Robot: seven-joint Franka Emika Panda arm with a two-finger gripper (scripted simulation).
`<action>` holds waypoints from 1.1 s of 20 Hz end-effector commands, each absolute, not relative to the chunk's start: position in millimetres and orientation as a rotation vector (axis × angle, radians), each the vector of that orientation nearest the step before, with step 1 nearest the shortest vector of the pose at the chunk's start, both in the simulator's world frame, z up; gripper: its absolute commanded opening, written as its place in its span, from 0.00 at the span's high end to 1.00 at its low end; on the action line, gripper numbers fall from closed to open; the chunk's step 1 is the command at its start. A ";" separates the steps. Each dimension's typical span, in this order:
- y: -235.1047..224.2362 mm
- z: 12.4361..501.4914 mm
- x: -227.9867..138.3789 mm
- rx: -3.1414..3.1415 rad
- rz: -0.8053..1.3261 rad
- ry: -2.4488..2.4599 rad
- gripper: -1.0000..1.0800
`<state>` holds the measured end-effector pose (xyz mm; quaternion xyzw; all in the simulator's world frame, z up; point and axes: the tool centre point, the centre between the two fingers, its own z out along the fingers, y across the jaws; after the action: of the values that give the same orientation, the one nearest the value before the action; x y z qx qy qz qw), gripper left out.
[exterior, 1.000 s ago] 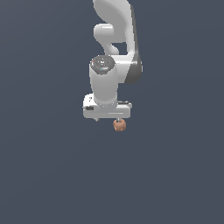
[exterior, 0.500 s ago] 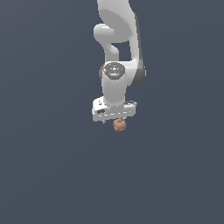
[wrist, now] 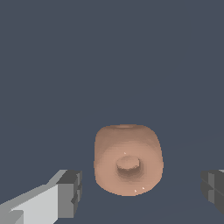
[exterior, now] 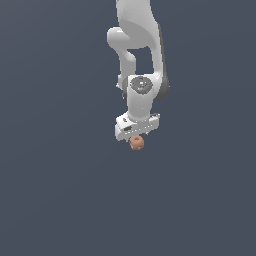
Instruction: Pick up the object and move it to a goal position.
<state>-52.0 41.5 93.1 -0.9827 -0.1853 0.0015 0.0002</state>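
The object point(exterior: 136, 143) is a small lumpy orange-brown blob lying on the dark grey floor. In the wrist view the object point(wrist: 128, 164) shows a round knob on top. My gripper point(exterior: 136, 137) hangs right above it on the white arm, its white bar tilted. In the wrist view the gripper point(wrist: 142, 192) is open. One dark fingertip point(wrist: 71, 192) stands on one side of the blob and the other fingertip point(wrist: 213, 189) on the other side. Both are apart from it.
A plain dark grey floor point(exterior: 60, 200) lies all around. The white arm point(exterior: 137, 45) rises behind the gripper toward the top of the exterior view.
The hand has shifted toward the exterior view's right and turned about its axis, so it now sits centred over the object. The object has not moved.
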 end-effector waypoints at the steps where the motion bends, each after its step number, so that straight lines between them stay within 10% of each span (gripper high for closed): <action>1: 44.7 90.1 -54.9 -3.080 0.001 -0.617 0.04; 22: 45.3 39.4 -56.0 -3.079 0.000 -0.624 0.04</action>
<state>-56.6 45.3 40.6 -0.9801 -0.1984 0.0007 0.0002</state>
